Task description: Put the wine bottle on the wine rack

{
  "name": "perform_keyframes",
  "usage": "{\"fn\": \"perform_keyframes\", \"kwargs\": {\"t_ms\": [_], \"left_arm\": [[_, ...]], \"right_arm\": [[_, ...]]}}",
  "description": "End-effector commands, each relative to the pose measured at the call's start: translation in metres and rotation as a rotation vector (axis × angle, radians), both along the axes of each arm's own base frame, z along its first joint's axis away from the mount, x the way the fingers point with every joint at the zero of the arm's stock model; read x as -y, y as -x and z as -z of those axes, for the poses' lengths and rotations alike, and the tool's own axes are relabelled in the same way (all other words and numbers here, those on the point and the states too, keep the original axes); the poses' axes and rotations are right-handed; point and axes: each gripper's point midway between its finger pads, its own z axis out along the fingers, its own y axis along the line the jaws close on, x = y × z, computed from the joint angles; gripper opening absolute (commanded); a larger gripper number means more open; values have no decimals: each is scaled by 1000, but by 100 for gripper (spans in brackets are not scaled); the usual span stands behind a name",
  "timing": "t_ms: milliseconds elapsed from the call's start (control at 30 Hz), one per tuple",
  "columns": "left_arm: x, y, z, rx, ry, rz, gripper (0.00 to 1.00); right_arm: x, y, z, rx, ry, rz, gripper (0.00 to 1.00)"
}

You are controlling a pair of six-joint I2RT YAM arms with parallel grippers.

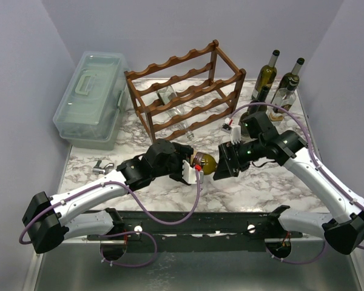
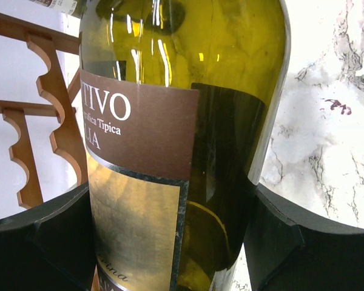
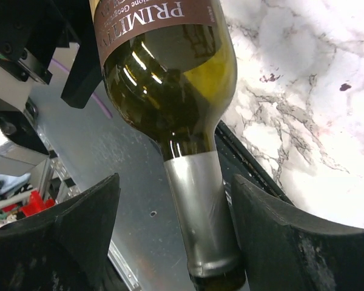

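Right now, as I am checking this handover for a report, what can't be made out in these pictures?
- Top view: the wine bottle is mostly hidden by the left pincer and right pincer.
- Left wrist: its label is cut off by the bottom edge; the neck lies out of frame.
- Right wrist: the neck covers where it might touch a finger.
- Top view: the standing bottles' labels are too small.

White arms with black joints and purple cables.

green wine bottle held horizontal near wine rack.
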Motion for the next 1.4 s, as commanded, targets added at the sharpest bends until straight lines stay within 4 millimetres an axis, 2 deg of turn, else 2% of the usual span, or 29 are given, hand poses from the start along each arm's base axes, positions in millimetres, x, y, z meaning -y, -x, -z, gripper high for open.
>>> {"fn": "perform_keyframes", "kwargs": {"t_ms": [0, 533, 633, 667, 700, 733, 767, 800, 833, 867, 933, 1200, 1267, 1367], "left_arm": [[16, 3, -33, 49, 94, 70, 0], [17, 12, -26, 46, 59, 119, 0], [18, 13, -26, 46, 61, 123, 0], [18, 13, -27, 44, 63, 122, 0], [18, 13, -29, 46, 66, 119, 1], [18, 12, -31, 44, 74, 110, 11], [18, 11, -35, 43, 87, 100, 27], [18, 9, -38, 46, 99, 87, 46], [18, 8, -41, 49, 117, 77, 61], [18, 7, -43, 55, 130, 68, 81], [17, 7, -46, 67, 149, 62, 99], [15, 13, -74, 1, 294, 68, 99], [11, 6, -93, -11, 374, 18, 99], [-4, -18, -135, 3, 571, -127, 99]], "right_arm": [[-2, 10, 13, -41, 36, -42, 76], [-13, 11, 38, -83, 80, -79, 68], [-14, 10, 38, -76, 85, -83, 61], [-15, 8, 39, -66, 86, -79, 55], [-14, 3, 39, -48, 94, -64, 42], [-14, -1, 40, -28, 102, -46, 29], [-13, -5, 42, -11, 112, -28, 11], [-12, -8, 44, -1, 119, -15, 1], [-12, -9, 46, 3, 120, -7, 1], [-13, -11, 47, 10, 116, -2, 1], [-12, -16, 47, 40, 112, 24, 1], [-9, -34, 33, 131, 98, 134, 1], [-11, -31, 34, 126, 83, 122, 1], [-15, -25, 38, 101, 55, 100, 1]]}}
